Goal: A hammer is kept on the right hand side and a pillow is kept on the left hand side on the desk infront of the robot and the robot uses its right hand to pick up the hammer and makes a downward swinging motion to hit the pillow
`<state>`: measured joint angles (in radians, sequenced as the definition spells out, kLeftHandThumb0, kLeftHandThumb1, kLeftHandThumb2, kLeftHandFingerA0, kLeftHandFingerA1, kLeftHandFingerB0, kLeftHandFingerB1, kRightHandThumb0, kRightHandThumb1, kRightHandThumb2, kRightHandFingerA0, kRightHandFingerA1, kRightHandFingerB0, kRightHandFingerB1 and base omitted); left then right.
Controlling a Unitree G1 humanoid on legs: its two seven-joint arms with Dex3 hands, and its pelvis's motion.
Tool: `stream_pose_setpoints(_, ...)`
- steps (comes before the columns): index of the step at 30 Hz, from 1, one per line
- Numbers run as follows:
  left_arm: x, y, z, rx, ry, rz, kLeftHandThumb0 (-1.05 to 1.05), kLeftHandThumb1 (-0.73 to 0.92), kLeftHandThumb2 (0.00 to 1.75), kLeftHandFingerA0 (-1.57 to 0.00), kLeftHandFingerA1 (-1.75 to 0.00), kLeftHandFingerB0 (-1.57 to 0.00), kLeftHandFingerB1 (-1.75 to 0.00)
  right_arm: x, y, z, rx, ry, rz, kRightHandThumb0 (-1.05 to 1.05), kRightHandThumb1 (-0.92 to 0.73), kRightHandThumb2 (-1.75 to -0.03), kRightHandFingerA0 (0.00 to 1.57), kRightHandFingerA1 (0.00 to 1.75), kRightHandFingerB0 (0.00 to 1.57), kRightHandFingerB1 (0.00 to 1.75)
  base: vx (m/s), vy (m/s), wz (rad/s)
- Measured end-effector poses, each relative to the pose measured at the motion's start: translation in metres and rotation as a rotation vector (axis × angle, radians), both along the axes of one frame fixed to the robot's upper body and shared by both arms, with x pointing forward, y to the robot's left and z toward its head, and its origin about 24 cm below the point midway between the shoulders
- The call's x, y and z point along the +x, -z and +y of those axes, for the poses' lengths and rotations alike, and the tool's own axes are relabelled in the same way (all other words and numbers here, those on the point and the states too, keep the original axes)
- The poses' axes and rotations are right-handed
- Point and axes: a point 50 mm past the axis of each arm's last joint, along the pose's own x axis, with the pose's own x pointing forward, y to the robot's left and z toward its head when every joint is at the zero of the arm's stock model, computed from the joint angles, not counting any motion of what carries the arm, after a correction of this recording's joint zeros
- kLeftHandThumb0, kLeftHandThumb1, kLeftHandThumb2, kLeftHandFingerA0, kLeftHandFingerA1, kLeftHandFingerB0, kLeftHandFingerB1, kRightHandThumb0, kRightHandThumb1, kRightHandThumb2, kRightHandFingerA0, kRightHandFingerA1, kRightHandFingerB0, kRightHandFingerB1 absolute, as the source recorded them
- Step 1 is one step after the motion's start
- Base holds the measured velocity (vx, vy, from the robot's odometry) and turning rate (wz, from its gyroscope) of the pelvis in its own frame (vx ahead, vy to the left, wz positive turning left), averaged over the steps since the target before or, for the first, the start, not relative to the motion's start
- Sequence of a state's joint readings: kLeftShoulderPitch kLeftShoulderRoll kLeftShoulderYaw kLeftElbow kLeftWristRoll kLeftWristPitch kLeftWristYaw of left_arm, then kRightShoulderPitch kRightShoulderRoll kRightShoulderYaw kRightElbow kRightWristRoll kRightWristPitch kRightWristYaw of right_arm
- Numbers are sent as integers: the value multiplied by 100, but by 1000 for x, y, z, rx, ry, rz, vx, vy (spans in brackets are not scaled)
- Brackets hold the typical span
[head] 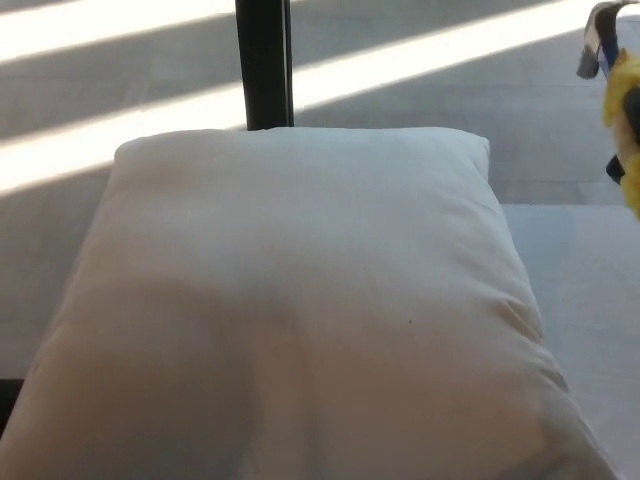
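Observation:
A large white pillow (300,300) fills most of the head view, lying flat on the desk. At the right edge, the hammer (621,95) hangs in the air, clear of the pillow. Its yellow-wrapped handle shows, with the steel head (598,38) pointing up and to the left. Only a black sliver of my right hand (617,170) shows around the handle; it is shut on the hammer and the rest is cut off by the frame. My left hand does not show.
A black vertical post (264,62) stands behind the pillow's far edge. The pale desk top (590,290) shows to the right of the pillow. Beyond lies grey floor with bright sunlight stripes (120,135).

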<state>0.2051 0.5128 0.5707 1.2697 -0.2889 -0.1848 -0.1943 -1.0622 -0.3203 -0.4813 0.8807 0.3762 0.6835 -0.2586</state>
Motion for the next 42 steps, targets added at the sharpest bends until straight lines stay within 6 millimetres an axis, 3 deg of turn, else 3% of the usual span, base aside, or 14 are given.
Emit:
stream_pose_setpoints(8,-4,0,0,0,-12,2,-59,63,59,-72,-69,-74,-59,-16,53,-8,-227,-14,156,-20,-57,-105,97,175,70,168,0,0,0)
stream_pose_setpoints(10,-4,0,0,0,-13,3,-58,63,59,-74,-69,-78,-60,-21,65,-9,-285,-22,193,-22,-62,-102,93,175,78,153,0,0,0)
stream_pose_setpoints(11,-5,0,0,0,-13,3,-58,63,59,-74,-69,-79,-61,-23,69,-9,-307,-26,208,-21,-57,-98,113,175,75,145,0,0,0)
stream_pose_setpoints(12,-5,0,0,0,-13,4,-56,64,59,-73,-68,-78,-62,-26,77,-10,-342,-33,231,-20,-61,-99,93,175,77,157,0,0,0)
stream_pose_setpoints(16,-6,0,0,-1,-14,6,-59,63,59,-75,-70,-78,-60,-34,94,-11,-435,-53,285,-16,-60,-98,96,173,73,146,0,0,0)
stream_pose_setpoints(24,-6,0,0,-1,-14,7,-57,64,60,-73,-65,-80,-60,-35,100,-9,-615,-88,276,-13,-64,-105,92,169,78,149,0,0,0)
stream_pose_setpoints(27,-6,0,0,-1,-14,8,-57,64,59,-77,-68,-77,-57,-35,99,-9,-707,-104,267,-15,-63,-92,91,169,82,148,0,0,0)
stream_pose_setpoints(29,-6,0,0,-1,-14,7,-59,64,60,-75,-68,-76,-56,-35,98,-10,-766,-114,263,-20,-61,-94,92,168,84,141,0,0,0)
stream_pose_setpoints(30,-6,0,0,-1,-14,8,-56,65,60,-76,-68,-77,-58,-36,98,-10,-800,-120,259,-22,-66,-76,92,166,88,102,0,0,0)
stream_pose_setpoints(36,-6,0,0,-1,-14,7,-58,65,60,-74,-68,-77,-60,-37,99,-9,-1014,-178,239,-17,-57,-97,101,169,76,140,0,0,0)
stream_pose_setpoints(37,-6,0,0,-1,-14,7,-59,65,60,-72,-67,-79,-62,-38,99,-9,-1050,-191,234,-21,-56,-95,92,169,80,141,0,0,0)
stream_pose_setpoints(39,-6,0,0,-1,-14,7,-60,66,60,-70,-67,-77,-61,-38,100,-8,-1116,-216,226,-21,-59,-89,92,167,82,135,0,0,0)
stream_pose_setpoints(41,-6,0,0,-1,-13,6,-59,65,60,-70,-62,-73,-56,-39,100,-7,-1184,-240,217,-22,-60,-83,93,149,89,78,0,0,0)
stream_pose_setpoints(42,-6,0,0,-1,-13,6,-60,65,60,-71,-62,-75,-56,-39,101,-7,-1219,-254,213,-21,-59,-86,94,148,88,80,0,0,0)
